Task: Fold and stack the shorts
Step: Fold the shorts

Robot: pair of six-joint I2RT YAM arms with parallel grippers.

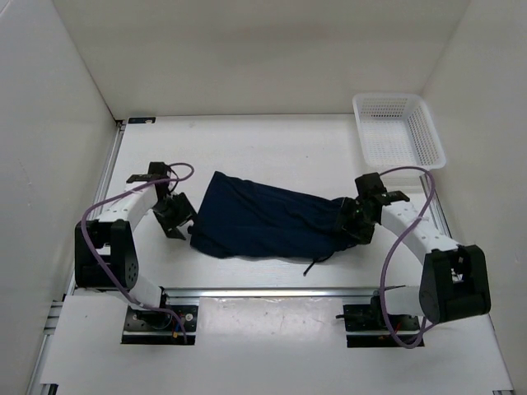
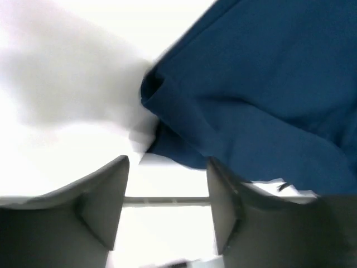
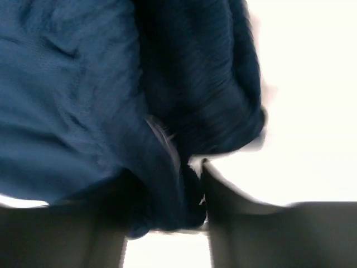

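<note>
Top external view: dark navy-blue soft fabric shorts (image 1: pixel 268 222) lying crumpled on the white table (image 1: pixel 272 148), long axis running left to right between the arms.
Left gripper (image 1: pixel 175 219), jaws parted and empty, sits just beside the left end; right gripper (image 1: pixel 356 222) has fabric between half-parted jaws, grip indeterminable.

The shorts (image 1: pixel 263 220) are laid across the middle of the frame on the surface (image 1: pixel 272 148), running from centre left to centre right. The left hand (image 1: pixel 174 220) is placed just beside their left end. The right hand (image 1: pixel 356 224) is placed at their right end, with cloth between its fingers (image 3: pixel 256 229). A basket (image 1: pixel 398 130) is set in the upper right, well apart from the shorts.
</note>
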